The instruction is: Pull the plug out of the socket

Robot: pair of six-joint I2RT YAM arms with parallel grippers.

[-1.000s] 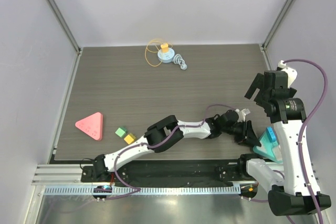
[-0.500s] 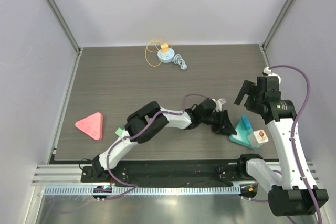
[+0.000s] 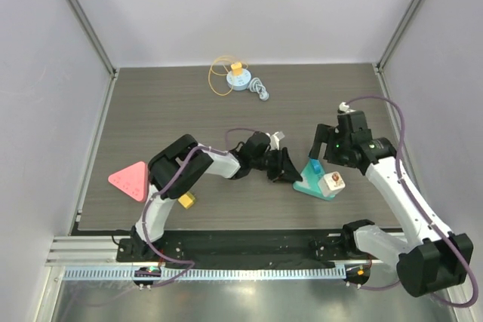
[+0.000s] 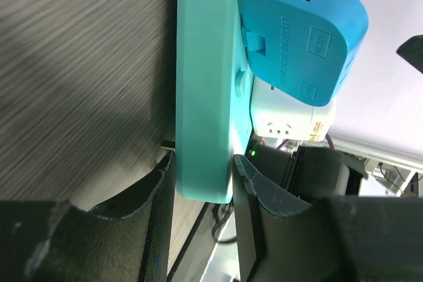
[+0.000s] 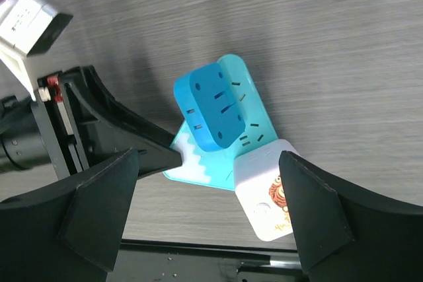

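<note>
Evidently you had the left end effector (image 4: 201,176) clamped on the edge of the teal socket (image 4: 201,64), moving it leftward over the counter (image 3: 189,111). The right end effector (image 5: 208,158) hung spread wide over the blue plug (image 5: 215,110), seated there, not yet pulled.

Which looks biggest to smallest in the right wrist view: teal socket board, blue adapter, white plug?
1. Teal socket board, largest.
2. Blue adapter and white plug look about alike; both stick up toward the camera, so I won't rank them.
</note>
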